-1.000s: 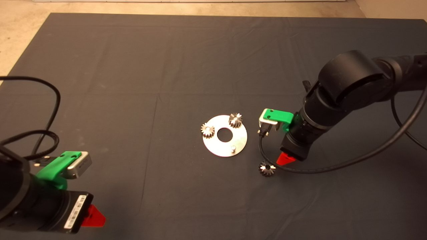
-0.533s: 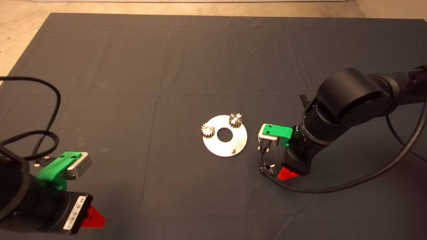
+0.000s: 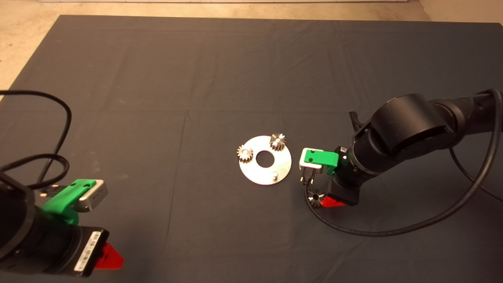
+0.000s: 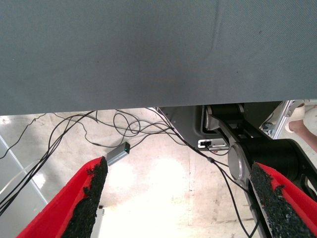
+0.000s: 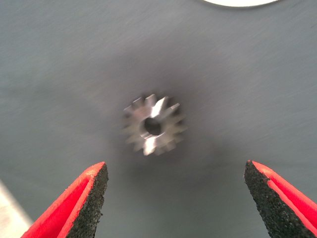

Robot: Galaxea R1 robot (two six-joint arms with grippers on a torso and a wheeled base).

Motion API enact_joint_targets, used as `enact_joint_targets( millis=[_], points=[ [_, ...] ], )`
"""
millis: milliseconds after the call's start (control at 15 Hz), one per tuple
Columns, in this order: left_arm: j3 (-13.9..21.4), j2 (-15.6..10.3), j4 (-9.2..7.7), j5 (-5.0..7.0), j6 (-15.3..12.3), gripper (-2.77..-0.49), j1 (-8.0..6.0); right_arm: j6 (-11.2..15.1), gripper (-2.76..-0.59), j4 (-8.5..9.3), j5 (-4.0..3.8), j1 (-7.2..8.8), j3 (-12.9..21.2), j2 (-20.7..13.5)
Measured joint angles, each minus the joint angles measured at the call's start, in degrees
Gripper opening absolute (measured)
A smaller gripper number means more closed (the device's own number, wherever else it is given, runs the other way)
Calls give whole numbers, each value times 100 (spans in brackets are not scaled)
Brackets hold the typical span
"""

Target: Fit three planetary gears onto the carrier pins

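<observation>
The right gripper (image 5: pixel 176 198), black-bodied with two red fingers faced in black grit pads, hangs with its fingers spread wide apart and empty above the third planetary gear (image 5: pixel 153 125), a small silver-grey toothed metal wheel with a centre hole that lies flat on the dark grey mat (image 3: pixel 157 98). In the right wrist view the loose gear sits between the two pads but clear of both. In the head view it shows just beside the red fingertip, a little off the rim of the flat shiny round metal plate (image 3: pixel 257 175) with its large centre hole. Two other small toothed gears (image 3: pixel 245 153) (image 3: pixel 277 141) already sit on carrier pins on that plate, while one short silver peg (image 3: pixel 275 173) stands bare on the side nearest the loose gear. To do this pick well, I judge the gripper should come straight down with the gear centred, close on opposite teeth so the wheel stays level, then carry it over the bare peg with the bore lined up. The left gripper (image 4: pixel 178 198) waits at the lower left edge of the mat, its fingers apart and holding nothing. A white label on its black wrist (image 3: pixel 87 251) carries print too small to read; no brand shows elsewhere.
</observation>
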Motion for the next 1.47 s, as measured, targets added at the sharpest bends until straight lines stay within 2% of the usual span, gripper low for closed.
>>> enact_joint_targets(
  millis=[133,333,600,867,1000,1133,1333,1467],
  points=[
    [0,-33,0,2,2,-122,0,-105,-133,-229,2,-64,33,-11],
    [0,-44,-2,0,2,-122,0,-190,-133,-405,-2,-122,121,-16],
    [0,-68,-7,0,3,-122,0,-271,-133,-476,0,-180,389,-16],
    [0,-219,-15,1,71,-122,0,-290,-133,-495,2,-226,548,-13],
    [0,-251,-18,2,110,-122,0,-293,-133,-559,0,-331,599,-15],
    [0,-251,-18,0,132,-122,0,-293,-133,-693,-4,-427,623,-15],
    [0,-267,-18,2,149,-122,0,-295,-133,-1071,-2,-508,629,-13],
    [0,-267,-18,0,153,-122,0,-297,-133,-1195,0,-569,631,-13]
  ],
)
